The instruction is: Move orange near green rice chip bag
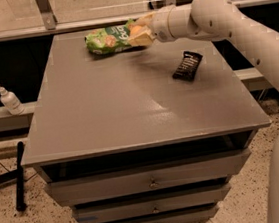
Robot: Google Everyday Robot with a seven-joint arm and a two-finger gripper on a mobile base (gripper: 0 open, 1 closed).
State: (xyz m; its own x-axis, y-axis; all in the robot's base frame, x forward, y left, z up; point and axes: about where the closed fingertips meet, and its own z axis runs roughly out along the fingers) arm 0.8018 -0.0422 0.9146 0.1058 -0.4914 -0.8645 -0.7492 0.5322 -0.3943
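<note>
The green rice chip bag (106, 39) lies flat at the far edge of the grey table (104, 112), left of centre. My gripper (139, 33) reaches in from the right and sits at the bag's right end, low over the table. The orange (135, 30) shows as a small orange patch between the tan fingers (144, 38), right beside the bag. The fingers are closed around the orange.
A narrow dark bar wrapper (187, 66) lies on the right part of the table. My white arm (229, 17) crosses above the table's far right corner. A pump bottle (8, 99) stands on a ledge to the left. Drawers are below the tabletop.
</note>
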